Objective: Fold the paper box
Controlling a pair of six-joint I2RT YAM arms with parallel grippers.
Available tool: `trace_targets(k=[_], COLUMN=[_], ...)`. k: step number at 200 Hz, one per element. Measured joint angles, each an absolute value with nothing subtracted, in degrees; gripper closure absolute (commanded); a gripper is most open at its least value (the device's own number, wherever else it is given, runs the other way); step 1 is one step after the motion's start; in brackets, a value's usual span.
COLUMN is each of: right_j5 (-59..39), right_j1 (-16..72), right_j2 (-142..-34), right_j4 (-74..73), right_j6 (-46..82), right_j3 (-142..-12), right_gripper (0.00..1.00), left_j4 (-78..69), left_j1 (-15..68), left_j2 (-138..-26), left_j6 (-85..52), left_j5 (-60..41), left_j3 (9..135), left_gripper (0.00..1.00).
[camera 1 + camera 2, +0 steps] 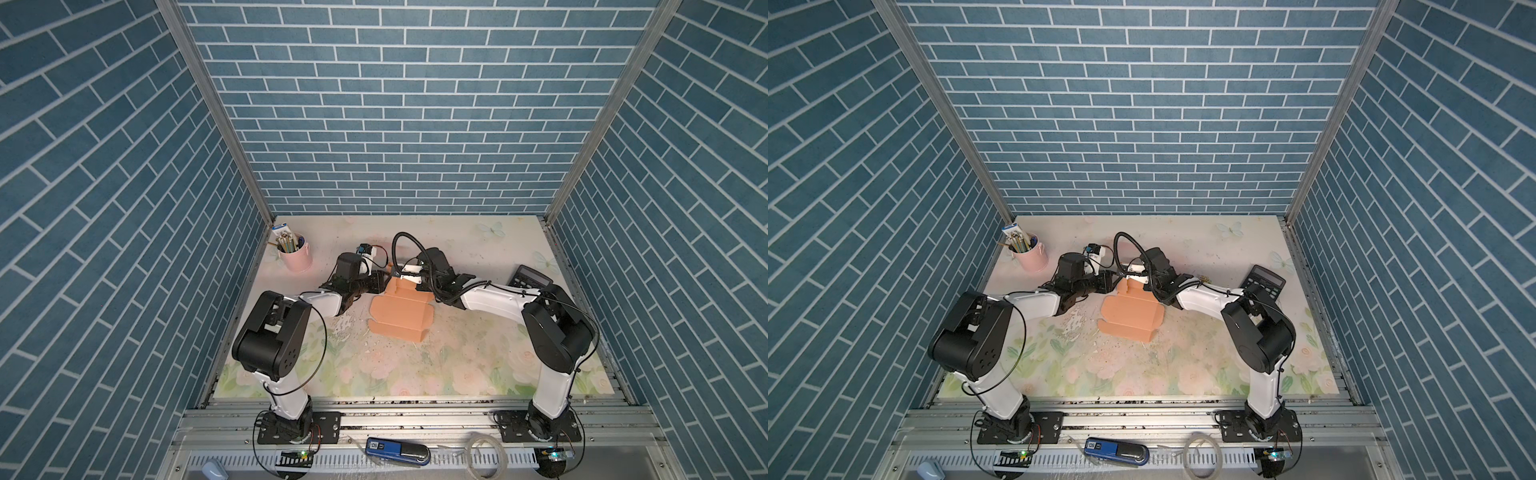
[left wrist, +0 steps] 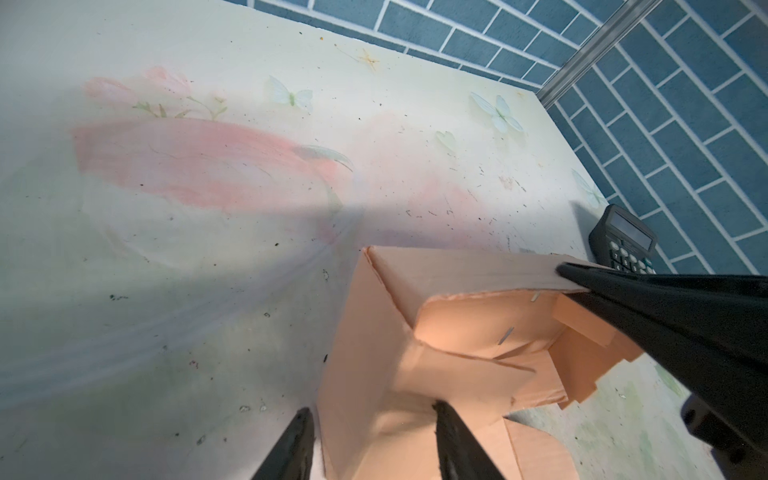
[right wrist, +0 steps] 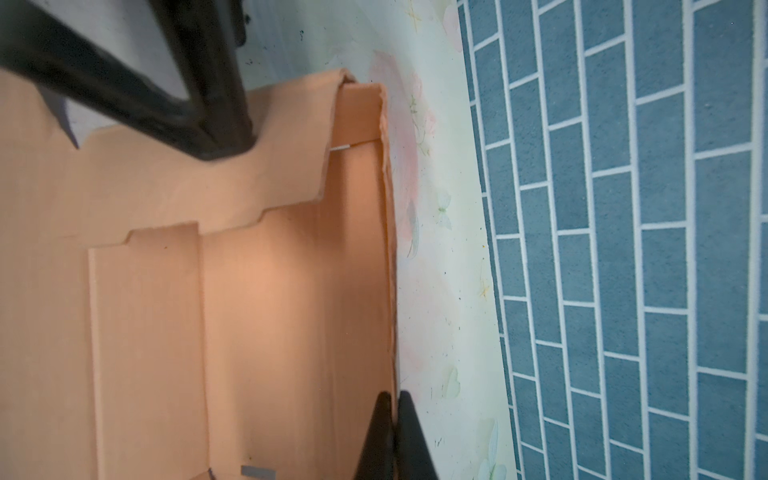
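The paper box (image 1: pixel 399 313) (image 1: pixel 1128 316) is a tan-orange cardboard sheet lying mid-table, its near flaps flat and its far end raised into walls. My left gripper (image 2: pixel 374 409) is open and straddles a leaning side wall (image 2: pixel 365 345). One finger is outside near the wall's base and the other rests on the inner fold. My right gripper (image 3: pixel 392 397) is shut on the top edge of the far wall (image 3: pixel 386 249). In the left wrist view the right gripper (image 2: pixel 565 272) shows as a black wedge pinching that wall's corner.
A pink cup of pencils (image 1: pixel 296 255) stands at the back left. A black calculator (image 1: pixel 530 277) (image 2: pixel 623 241) lies at the right by the brick wall. A blue device (image 1: pixel 397 449) sits on the front rail. Floral table cover (image 1: pixel 374 370) lies in front of the box.
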State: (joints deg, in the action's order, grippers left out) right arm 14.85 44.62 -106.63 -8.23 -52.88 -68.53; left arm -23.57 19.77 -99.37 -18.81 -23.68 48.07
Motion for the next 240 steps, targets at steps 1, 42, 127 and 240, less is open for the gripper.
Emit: trace_targets(k=[1,42,127,240], right_j5=[14.85,14.68,14.26,12.58], right_j1=[44.62,44.62,44.62,44.62], right_j2=[-106.63,-106.61,-106.61,-105.84], right_j4=[-8.23,-8.23,-8.23,-8.19], right_j6=[-52.86,-52.80,-52.34,-51.24], right_j3=[-68.53,-68.53,-68.53,-68.53], right_gripper=[1.00,1.00,1.00,1.00], left_j4=[-23.62,-24.75,-25.65,-24.73], left_j1=[19.77,19.77,20.16,20.86], left_j2=[-99.37,-100.99,-101.06,-97.43], left_j6=[-18.76,-17.56,-15.77,-12.08], left_j5=[-23.75,-25.19,-24.03,-22.76], left_j3=[48.07,49.25,49.45,47.51], left_gripper=[0.50,0.50,0.46,0.39])
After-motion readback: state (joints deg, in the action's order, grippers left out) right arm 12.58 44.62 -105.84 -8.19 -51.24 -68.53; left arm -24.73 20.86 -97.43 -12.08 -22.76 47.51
